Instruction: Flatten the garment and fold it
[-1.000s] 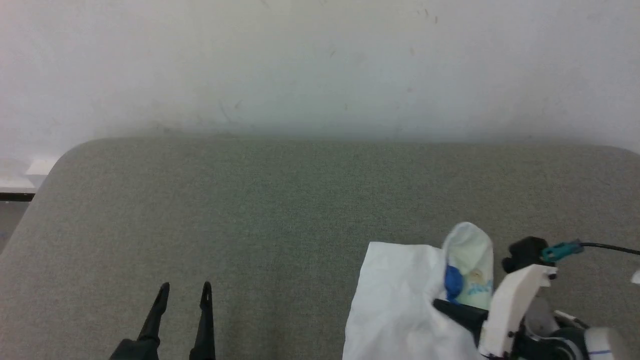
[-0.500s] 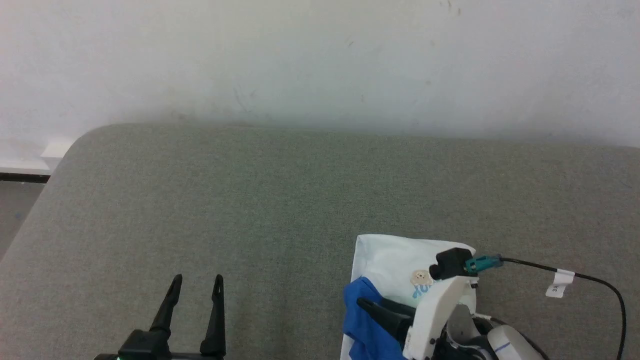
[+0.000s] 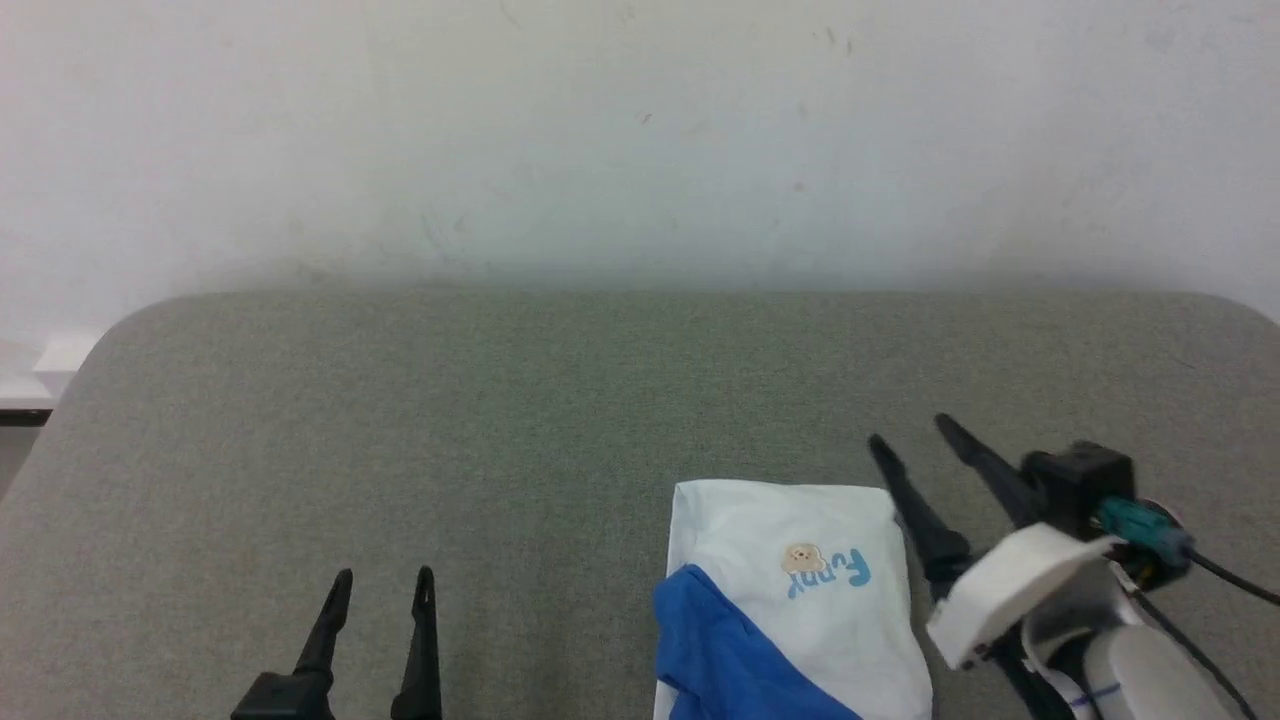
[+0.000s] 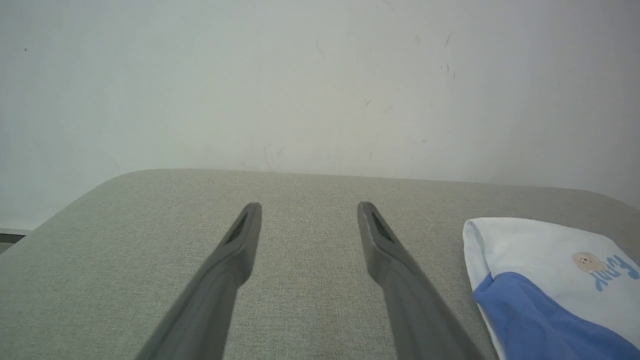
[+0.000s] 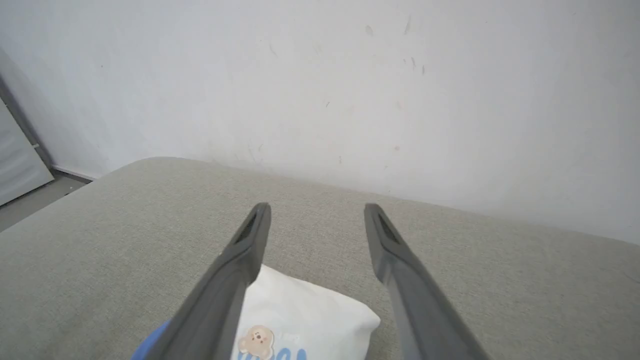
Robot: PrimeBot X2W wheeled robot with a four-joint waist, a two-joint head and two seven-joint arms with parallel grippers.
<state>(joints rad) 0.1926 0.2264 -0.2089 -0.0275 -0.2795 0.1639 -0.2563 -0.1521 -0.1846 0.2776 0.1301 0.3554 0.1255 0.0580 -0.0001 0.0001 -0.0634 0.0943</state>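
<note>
The bench [image 3: 400,420], covered in grey-green fabric, is bare across most of its width. The garment [image 3: 800,600] lies toward the bench's near edge, right of the middle, as a compact packet. A white panel is uppermost and a blue part is spread over its near-left corner; its nearest part is cut off by the head view's lower border.

The folding is judged to be essentially done, and the step in hand to be the letting-go. The right gripper [image 3: 908,430] is spread wide and grasps nothing, just beside the packet's right edge, fingers aimed at the bench's far edge. The cloth is not touched. The left gripper [image 3: 384,573] is likewise released and empty, well apart from the garment, nearer the bench's left edge.

For the next move, a clean withdrawal is called for so that thin jersey is not dragged. The loose blue part may need tucking or smoothing.

In the left wrist view, the rounded fold along the packet's far-left side is shown. In the right wrist view, the packet's far-right corner is seen between the fingers, with a strip of floor [image 5: 30,197] beyond the bench. The small bear print [image 3: 803,557] is read best from the right wrist view.
</note>
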